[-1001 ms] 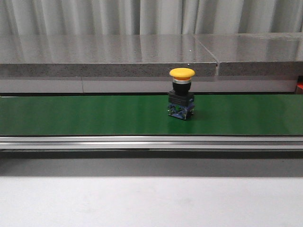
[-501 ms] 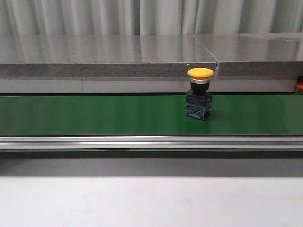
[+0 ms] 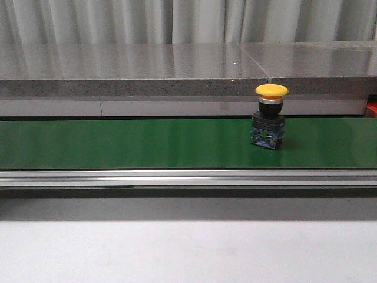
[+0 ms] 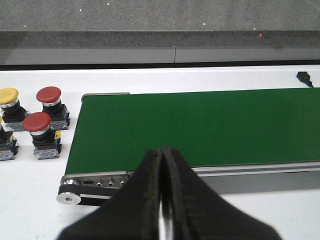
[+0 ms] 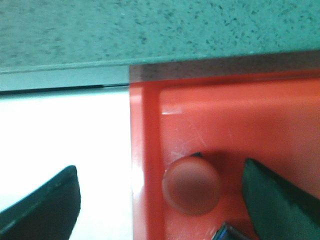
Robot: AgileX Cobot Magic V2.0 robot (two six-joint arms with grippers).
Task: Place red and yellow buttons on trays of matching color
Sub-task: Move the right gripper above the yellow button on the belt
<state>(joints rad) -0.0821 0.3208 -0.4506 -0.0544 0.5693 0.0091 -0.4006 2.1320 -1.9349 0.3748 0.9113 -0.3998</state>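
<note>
Red button between spread right gripper fingers

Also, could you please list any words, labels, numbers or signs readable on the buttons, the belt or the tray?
None can be read in any view.
Yellow button on the green conveyor belt: cap blank, base too small to tell.
Red buttons beside the belt: caps blank.
Red tray: no markings visible.
</note>
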